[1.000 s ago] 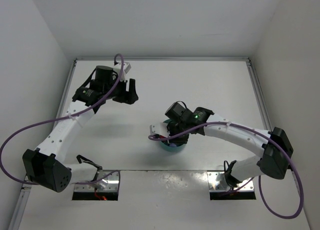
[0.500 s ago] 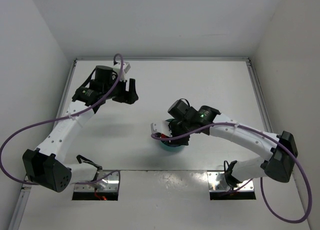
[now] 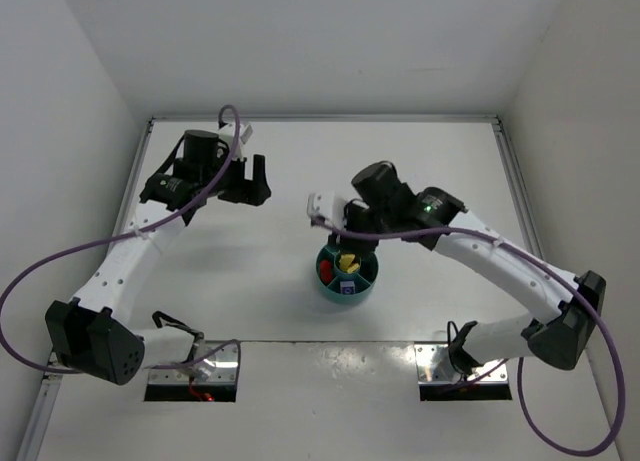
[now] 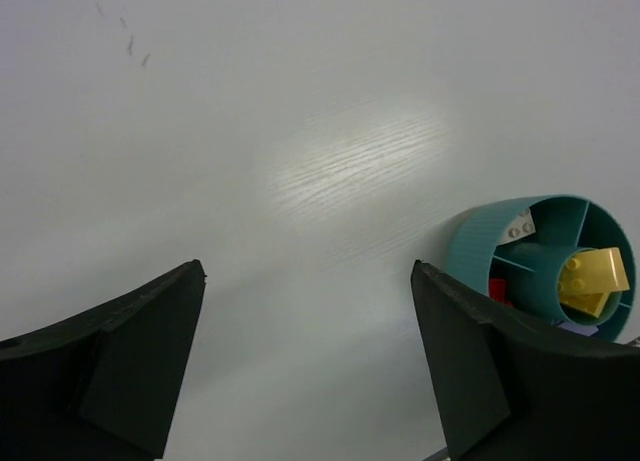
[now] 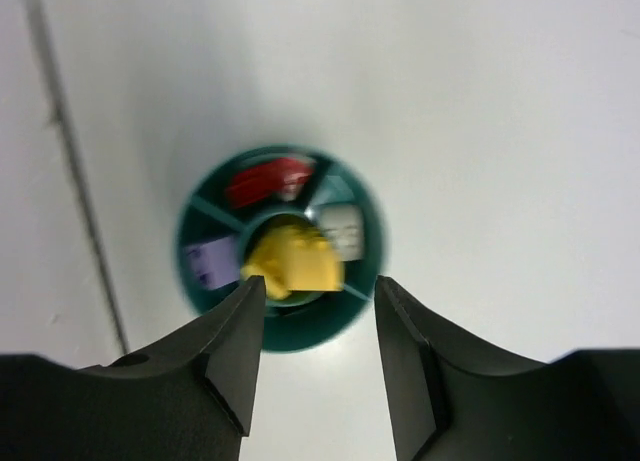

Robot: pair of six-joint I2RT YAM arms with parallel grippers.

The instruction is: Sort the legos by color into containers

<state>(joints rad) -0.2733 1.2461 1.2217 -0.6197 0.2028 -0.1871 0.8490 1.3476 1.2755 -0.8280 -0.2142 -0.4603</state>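
no readable text, no labels, no numbers

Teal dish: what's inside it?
In the teal dish, yellow lego fills the centre well, with red lego, lilac lego and pale lego in separate wedges. Anything under the yellow pile is covered.

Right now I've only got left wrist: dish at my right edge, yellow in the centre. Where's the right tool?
Observer: Right tool hangs above the teal dish, jaws apart, nothing between them.
Operator: Other colours sorted?
Observer: Red brick, lilac brick and pale brick each sit in a separate wedge around the yellow bricks.
Operator: And my tool versus the dish?
Observer: Top view: left tool is off to the dish's left, toward the back of the table, open.
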